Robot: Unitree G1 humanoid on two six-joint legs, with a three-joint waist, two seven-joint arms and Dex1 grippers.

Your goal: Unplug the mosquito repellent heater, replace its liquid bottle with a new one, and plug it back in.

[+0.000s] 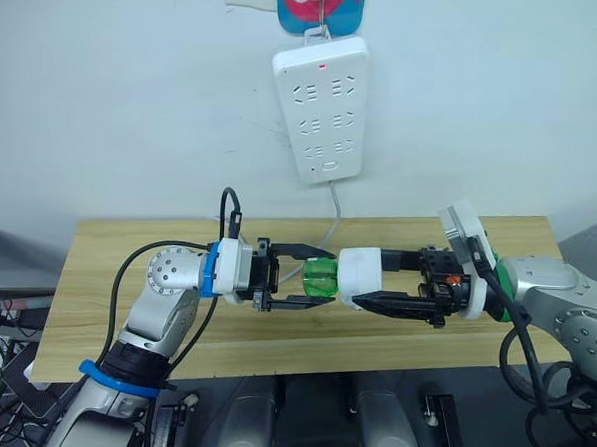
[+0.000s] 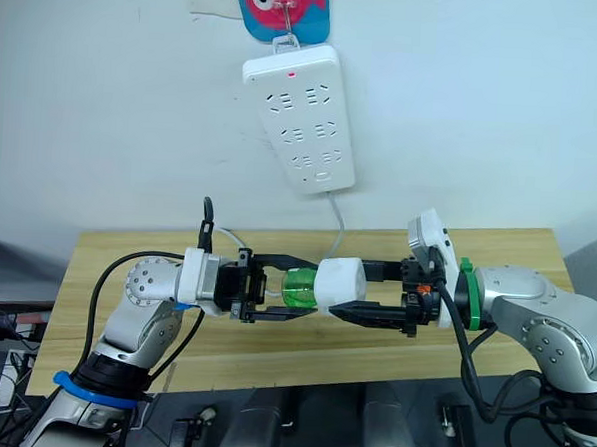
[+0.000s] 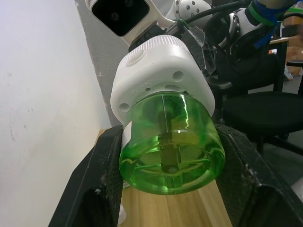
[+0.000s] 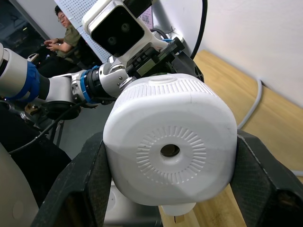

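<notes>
Above the wooden table (image 1: 272, 352), between my two arms, hangs the white mosquito repellent heater (image 1: 359, 276) with its green liquid bottle (image 1: 320, 281) still joined to it. My right gripper (image 1: 368, 279) is shut on the heater (image 4: 170, 151), whose round vented top faces the right wrist camera. My left gripper (image 1: 321, 277) is shut on the green bottle (image 3: 173, 146), its black fingers (image 3: 102, 175) pressing both sides. The heater's prongs are hidden.
A long white power strip (image 1: 320, 106) with a red light hangs on the wall above the table, its cable (image 1: 335, 220) running down to the tabletop. A person (image 4: 66, 35) sits far off in the right wrist view, and a black chair (image 3: 265, 116) stands beyond the table.
</notes>
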